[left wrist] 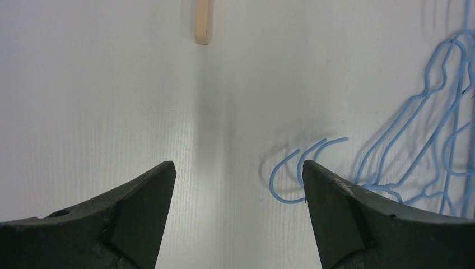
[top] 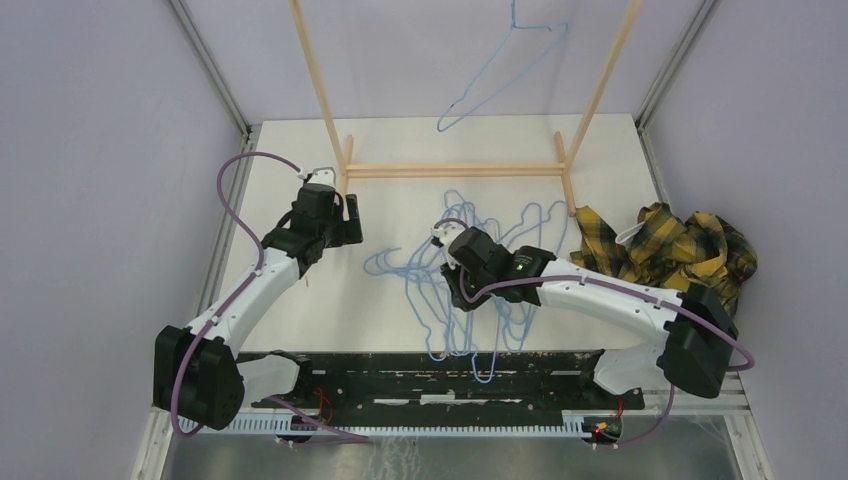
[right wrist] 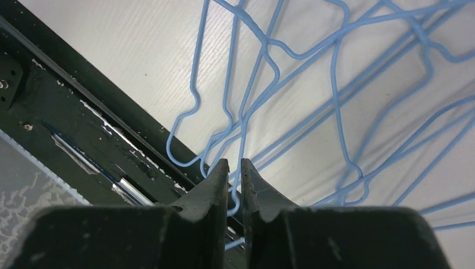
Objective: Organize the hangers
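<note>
Several light-blue wire hangers (top: 470,290) lie tangled in a pile on the white table. One more hanger (top: 500,70) hangs on the wooden rack at the back. My right gripper (top: 458,292) is over the pile, and its jaws (right wrist: 235,168) are shut on a thin wire of one hanger (right wrist: 244,112) near the table's front edge. My left gripper (top: 346,216) is open and empty above bare table, left of the pile. In the left wrist view the gripper (left wrist: 238,168) has three hanger hooks (left wrist: 285,174) just beside its right finger.
The light wooden rack (top: 455,170) stands at the back; the end of its left foot (left wrist: 203,22) lies just ahead of my left gripper. A yellow-black plaid cloth (top: 670,245) is heaped at the right. The black base rail (right wrist: 84,106) runs along the near edge.
</note>
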You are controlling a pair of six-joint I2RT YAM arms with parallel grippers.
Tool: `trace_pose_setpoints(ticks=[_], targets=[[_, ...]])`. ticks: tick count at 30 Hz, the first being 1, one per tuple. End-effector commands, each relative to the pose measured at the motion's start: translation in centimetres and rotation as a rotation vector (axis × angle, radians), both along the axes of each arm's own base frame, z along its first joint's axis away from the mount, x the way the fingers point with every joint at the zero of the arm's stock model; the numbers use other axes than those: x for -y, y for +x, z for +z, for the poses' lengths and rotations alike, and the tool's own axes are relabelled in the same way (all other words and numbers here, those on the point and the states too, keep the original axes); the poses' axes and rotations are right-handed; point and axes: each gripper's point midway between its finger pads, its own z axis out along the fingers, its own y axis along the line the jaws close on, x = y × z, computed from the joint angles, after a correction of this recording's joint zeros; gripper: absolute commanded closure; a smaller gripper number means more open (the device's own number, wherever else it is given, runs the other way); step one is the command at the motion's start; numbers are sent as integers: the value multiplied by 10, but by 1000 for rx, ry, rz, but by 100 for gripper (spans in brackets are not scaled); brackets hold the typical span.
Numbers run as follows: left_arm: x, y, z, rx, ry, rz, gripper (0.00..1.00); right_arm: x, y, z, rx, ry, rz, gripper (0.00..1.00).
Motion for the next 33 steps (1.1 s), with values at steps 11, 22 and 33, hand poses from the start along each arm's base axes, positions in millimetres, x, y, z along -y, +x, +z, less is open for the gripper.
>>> trace_pose_setpoints(ticks=[11, 22, 33], targets=[[2, 3, 16, 54, -39, 18, 9, -1, 38, -17, 120, -91, -102, 70], [3, 4, 13, 46, -41, 14, 9, -23, 32, -61, 22, -83, -54, 58], [2, 3, 15, 49, -34, 15, 9, -21, 37, -95, -20, -139, -81, 75]])
